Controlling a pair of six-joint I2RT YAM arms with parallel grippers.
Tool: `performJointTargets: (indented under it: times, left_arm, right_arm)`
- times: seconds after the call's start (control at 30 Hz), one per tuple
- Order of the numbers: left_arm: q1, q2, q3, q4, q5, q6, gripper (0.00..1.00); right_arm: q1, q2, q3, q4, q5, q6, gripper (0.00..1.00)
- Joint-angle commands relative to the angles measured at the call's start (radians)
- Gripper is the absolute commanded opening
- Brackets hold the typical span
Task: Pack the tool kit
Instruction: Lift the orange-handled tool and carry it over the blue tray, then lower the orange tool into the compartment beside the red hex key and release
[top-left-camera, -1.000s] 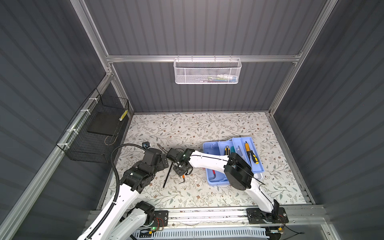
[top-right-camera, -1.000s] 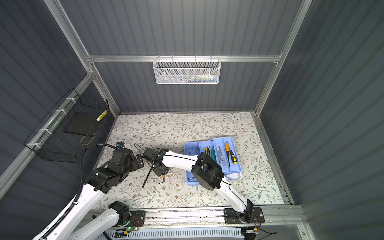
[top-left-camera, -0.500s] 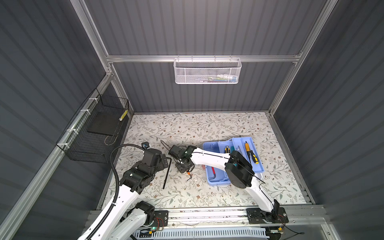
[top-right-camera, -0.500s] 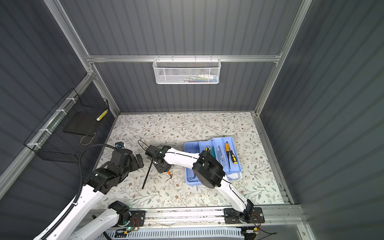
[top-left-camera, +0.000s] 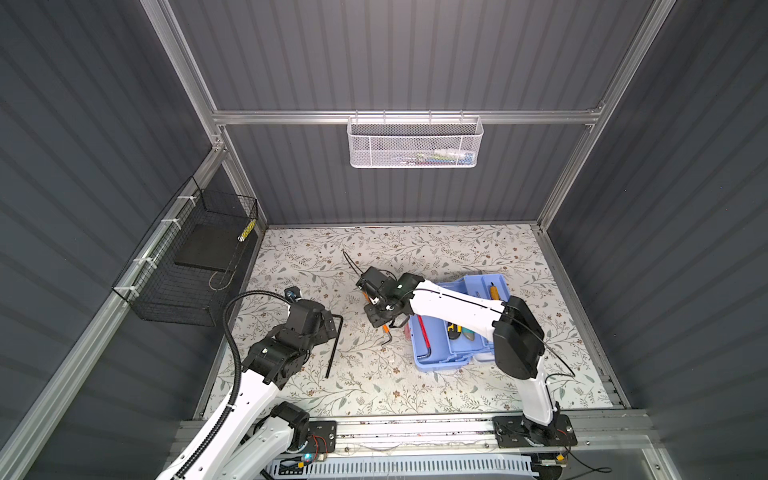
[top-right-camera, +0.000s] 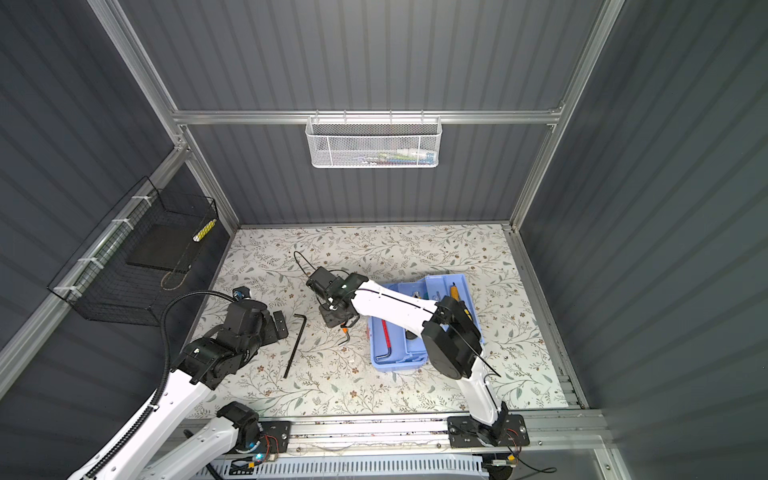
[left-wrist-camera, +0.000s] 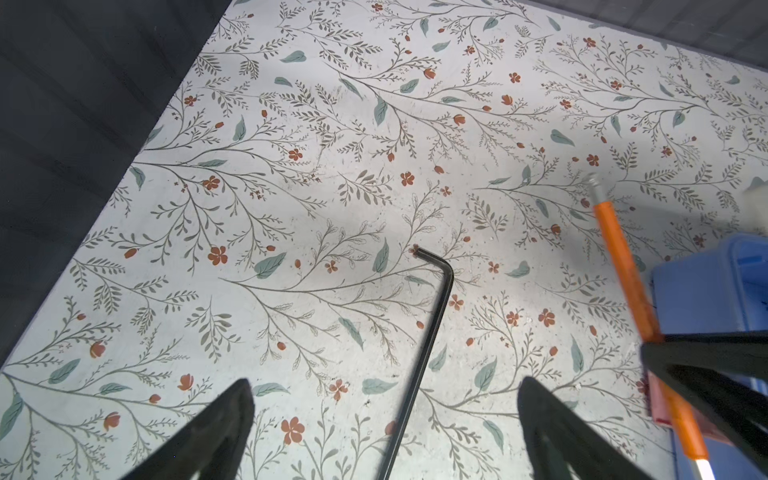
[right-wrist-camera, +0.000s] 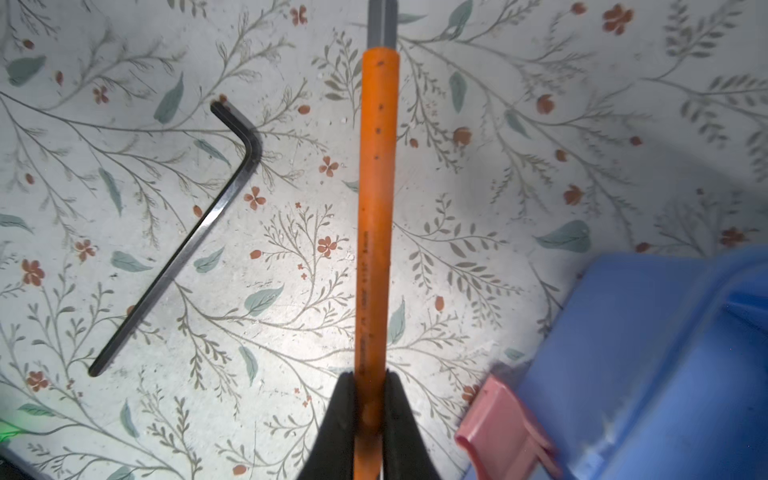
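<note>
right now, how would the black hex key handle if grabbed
The black hex key looks like thin bare metal: probably stiff, maybe slippery. Lying flat on the table, it is likely hard to pinch. Its bend should stop rolling.

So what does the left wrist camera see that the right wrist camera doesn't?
Only the left wrist view: the left gripper, open, with the black hex key running between its fingers. Only the right wrist view: that key's whole length, end to end. Both: the orange-sleeved hex key pinched in the right gripper, and a corner of the blue tool kit.
</note>
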Motion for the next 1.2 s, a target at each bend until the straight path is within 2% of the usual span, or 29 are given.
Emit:
performJointTargets:
  times: [0.0, 0.23, 0.47, 0.8, 1.17]
  left_arm:
    - [0.002, 0.0, -0.009, 0.019, -0.003, -0.012, 0.99]
    - [0.002, 0.003, -0.034, 0.05, 0.012, -0.011, 0.99]
    - [0.002, 0.016, -0.031, 0.059, 0.018, -0.004, 0.99]
    - [0.002, 0.016, -0.033, 0.062, 0.021, -0.002, 0.99]
    - [0.002, 0.018, -0.036, 0.058, 0.018, -0.003, 1.0]
  right_arm:
    - [-0.025, -0.068, -0.058, 0.003, 0.055, 0.031, 0.0]
    - [-0.067, -0.216, -0.217, -0.016, 0.126, 0.065, 0.0]
    - [-0.089, -0.303, -0.345, -0.034, 0.161, 0.105, 0.0]
    - [-0.106, -0.286, -0.391, -0.085, 0.214, 0.111, 0.0]
    - [-0.11, -0.186, -0.365, -0.103, 0.241, 0.08, 0.0]
